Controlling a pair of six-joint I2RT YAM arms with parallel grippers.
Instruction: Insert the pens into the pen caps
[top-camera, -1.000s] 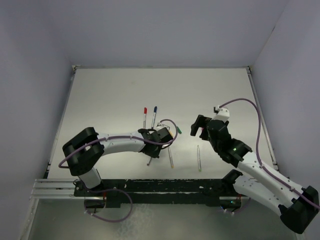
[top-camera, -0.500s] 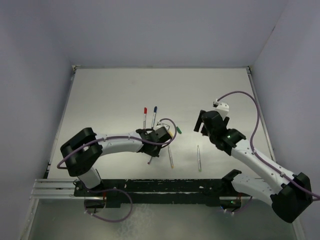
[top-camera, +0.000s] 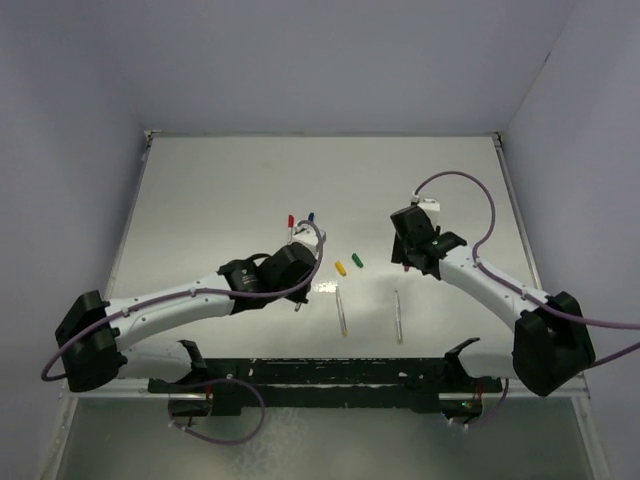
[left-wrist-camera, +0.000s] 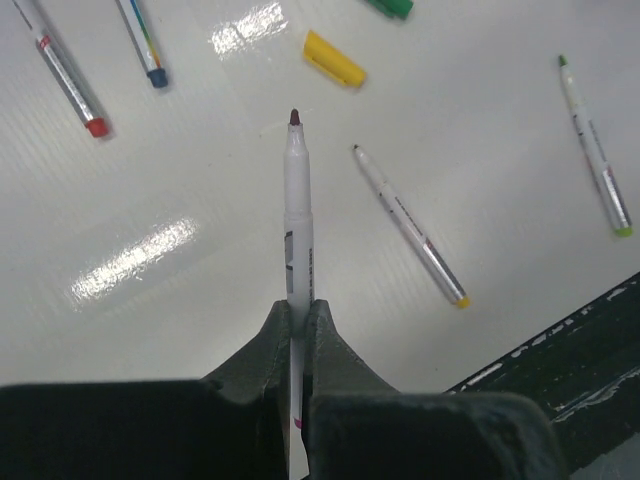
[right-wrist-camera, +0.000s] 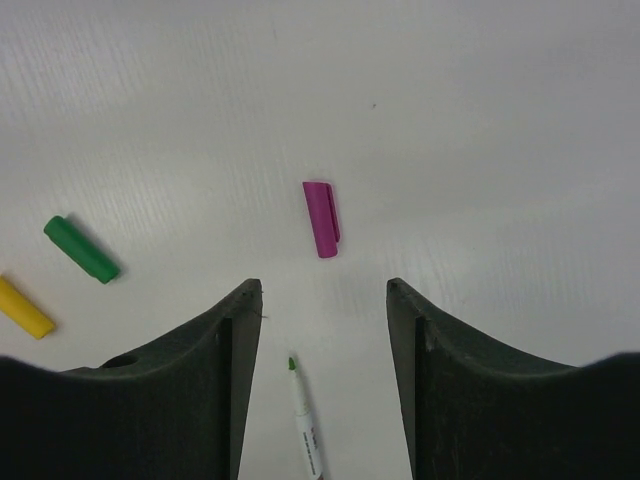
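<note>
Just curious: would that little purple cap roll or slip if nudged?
The purple cap looks round and smooth, so it may roll sideways, though the ridge on its side might stop that. Tiny plastic, it probably skids easily on the glossy table.

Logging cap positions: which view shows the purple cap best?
Right wrist: the purple cap lies whole on the table, just beyond the open right pincer. Top external barely shows it by that pincer; left wrist leaves it out of frame.
</note>
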